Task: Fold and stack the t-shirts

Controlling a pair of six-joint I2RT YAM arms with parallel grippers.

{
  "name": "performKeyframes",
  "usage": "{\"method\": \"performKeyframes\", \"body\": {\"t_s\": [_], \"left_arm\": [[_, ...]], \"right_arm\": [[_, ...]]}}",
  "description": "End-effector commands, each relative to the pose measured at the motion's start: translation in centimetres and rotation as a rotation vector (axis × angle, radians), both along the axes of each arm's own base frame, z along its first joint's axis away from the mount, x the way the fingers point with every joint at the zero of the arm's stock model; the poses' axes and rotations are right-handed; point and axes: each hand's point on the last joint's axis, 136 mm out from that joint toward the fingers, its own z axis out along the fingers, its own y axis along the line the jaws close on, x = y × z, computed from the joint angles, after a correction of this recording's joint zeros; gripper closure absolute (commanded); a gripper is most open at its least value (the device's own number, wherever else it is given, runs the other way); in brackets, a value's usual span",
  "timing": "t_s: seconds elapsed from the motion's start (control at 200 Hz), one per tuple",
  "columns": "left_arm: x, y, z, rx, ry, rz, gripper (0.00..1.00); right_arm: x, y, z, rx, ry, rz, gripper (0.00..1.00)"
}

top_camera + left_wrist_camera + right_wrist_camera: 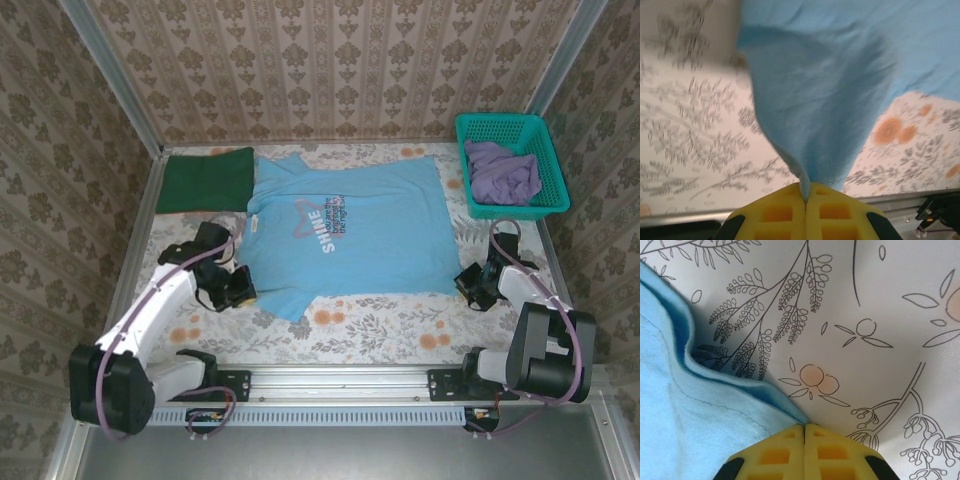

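Observation:
A light blue t-shirt (pixel 345 235) with dark chest lettering lies spread flat across the middle of the table. My left gripper (pixel 240 288) is at its near left sleeve. In the left wrist view that gripper (pixel 805 186) is shut on a pinched peak of the blue cloth (pixel 820 100), which is lifted off the table. My right gripper (pixel 468 285) sits at the shirt's near right corner. In the right wrist view it (pixel 804 426) is shut where the blue hem (pixel 690 430) runs into the fingertips. A folded dark green t-shirt (pixel 205 180) lies at the back left. A crumpled dull purple t-shirt (pixel 503 172) sits in the basket.
The teal mesh basket (pixel 500 121) stands at the back right corner. Patterned walls close in the table on three sides. A metal rail (pixel 340 385) runs along the near edge between the arm bases. Floral tablecloth (pixel 380 325) shows in front of the shirt.

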Motion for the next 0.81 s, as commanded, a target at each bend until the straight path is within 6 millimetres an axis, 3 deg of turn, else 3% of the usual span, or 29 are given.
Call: {"method": "performKeyframes", "body": {"t_s": [0.0,0.175,0.295,0.48,0.63,0.8], "left_arm": [[-4.2,0.1,-1.4,0.011,0.177,0.082,1.0],[-7.2,-0.5,-3.4,-0.008,0.268,0.117,1.0],[-7.3,-1.0,-4.6,-0.035,0.29,0.13,1.0],[-4.9,-0.7,-4.4,0.041,0.23,0.076,1.0],[-2.0,-1.1,-1.9,0.066,0.135,0.02,1.0],[2.3,-1.6,0.8,0.003,0.072,0.047,1.0]], "right_arm": [[-0.5,-0.2,1.2,-0.03,0.004,0.01,1.0],[-1.3,-0.4,2.1,-0.046,0.006,-0.012,1.0],[-1.3,-0.2,2.7,-0.042,-0.023,-0.016,1.0],[-1.4,0.4,2.9,-0.017,-0.016,0.017,1.0],[-0.5,0.5,4.8,-0.043,-0.07,0.044,1.0],[2.5,0.4,7.1,-0.069,-0.128,0.063,1.0]]}}
